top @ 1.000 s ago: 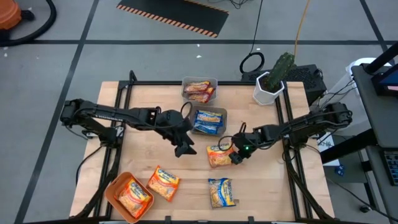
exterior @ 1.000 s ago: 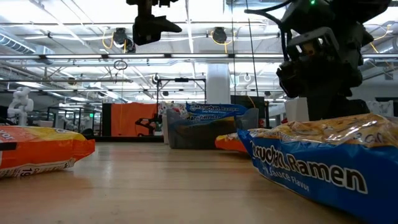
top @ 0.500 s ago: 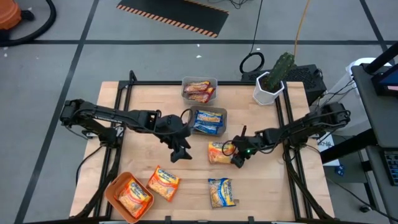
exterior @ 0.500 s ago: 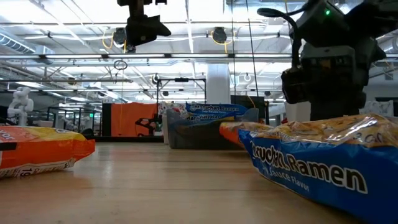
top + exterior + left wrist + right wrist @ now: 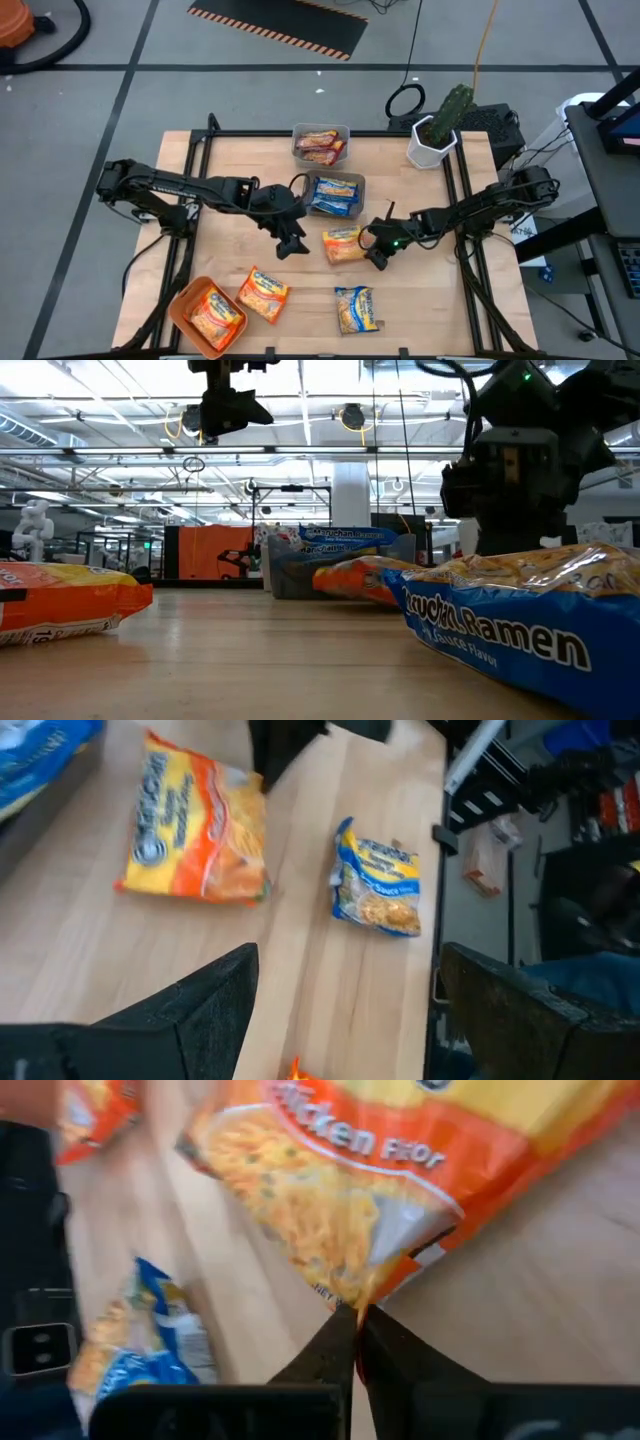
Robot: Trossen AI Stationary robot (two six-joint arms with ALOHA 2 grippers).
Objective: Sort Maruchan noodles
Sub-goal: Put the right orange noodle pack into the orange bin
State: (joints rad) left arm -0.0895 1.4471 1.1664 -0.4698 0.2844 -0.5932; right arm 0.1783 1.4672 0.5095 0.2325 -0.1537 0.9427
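Observation:
An orange-yellow Maruchan packet [image 5: 342, 243] [image 5: 400, 1190] lies near the table's middle, with my right gripper [image 5: 372, 255] [image 5: 355, 1325] shut at its right near corner. My left gripper [image 5: 290, 245] [image 5: 345, 1010] hangs open above the table just left of this packet and touches nothing. A blue-and-yellow packet [image 5: 355, 308] [image 5: 378, 890] lies flat near the front edge. Another orange packet [image 5: 263, 293] lies at the front left, beside an orange tray [image 5: 183, 300] that holds one more. My right gripper pinches the orange-yellow packet's right near corner [image 5: 372, 1298] between its two fingertips, only at the sealed edge. The fingers come slanting down from the table's right side. The rest of the packet lies on the table.
A grey bin [image 5: 335, 178] with blue packets stands behind the middle, and a clear bin [image 5: 320, 130] with reddish packets stands at the far edge. A potted cactus [image 5: 437, 130] is at the far right corner. Bare wood lies between the packets.
My right gripper has sunk a little, rolled, and shut on the orange-yellow packet's corner. The packet has slid a little toward the table's left and turned somewhat while staying on the wood.

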